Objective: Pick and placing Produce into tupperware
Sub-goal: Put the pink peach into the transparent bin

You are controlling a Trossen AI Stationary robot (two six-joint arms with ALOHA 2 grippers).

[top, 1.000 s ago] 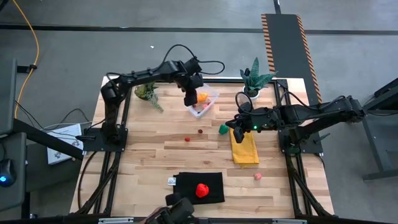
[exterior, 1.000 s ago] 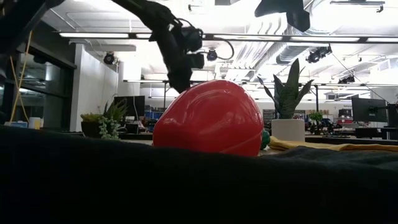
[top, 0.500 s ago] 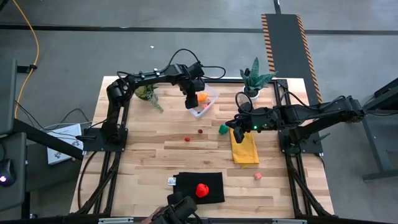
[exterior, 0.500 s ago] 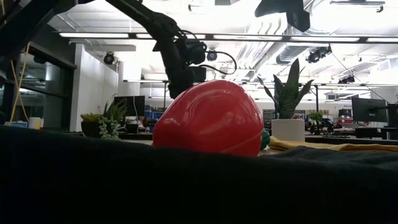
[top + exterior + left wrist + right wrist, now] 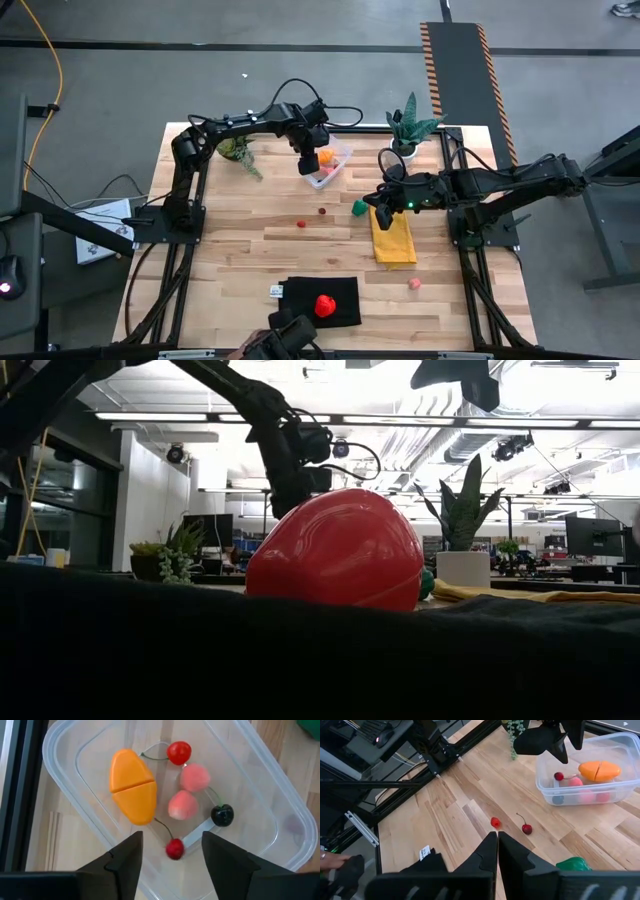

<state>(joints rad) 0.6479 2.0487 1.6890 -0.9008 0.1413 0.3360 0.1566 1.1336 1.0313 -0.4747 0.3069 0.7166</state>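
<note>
The clear tupperware (image 5: 331, 165) (image 5: 260, 795) (image 5: 585, 767) stands on the table's far middle. Inside lie an orange piece (image 5: 133, 786), red cherries (image 5: 178, 752), pink pieces (image 5: 182, 805) and a dark berry (image 5: 221, 815). My left gripper (image 5: 307, 160) (image 5: 172, 862) hovers open above the tub, holding nothing. My right gripper (image 5: 378, 207) (image 5: 497, 851) is shut and sits right of centre, beside the green piece (image 5: 358, 207) (image 5: 575, 864). Two red berries (image 5: 301, 224) (image 5: 322, 211) lie on the bare wood. A pink piece (image 5: 414, 284) rests near the right front. The red strawberry (image 5: 323, 305) (image 5: 335, 550) sits on a black cloth (image 5: 320, 298).
A yellow cloth (image 5: 393, 238) lies under and in front of my right gripper. A trailing plant (image 5: 238, 152) sits left of the tub, and a spiky plant in a white pot (image 5: 408, 130) (image 5: 462, 565) to its right. Bare wood shows between tub and black cloth.
In the first half second my left arm lowered slightly, its gripper staying over the tub. Since then nothing has moved.
</note>
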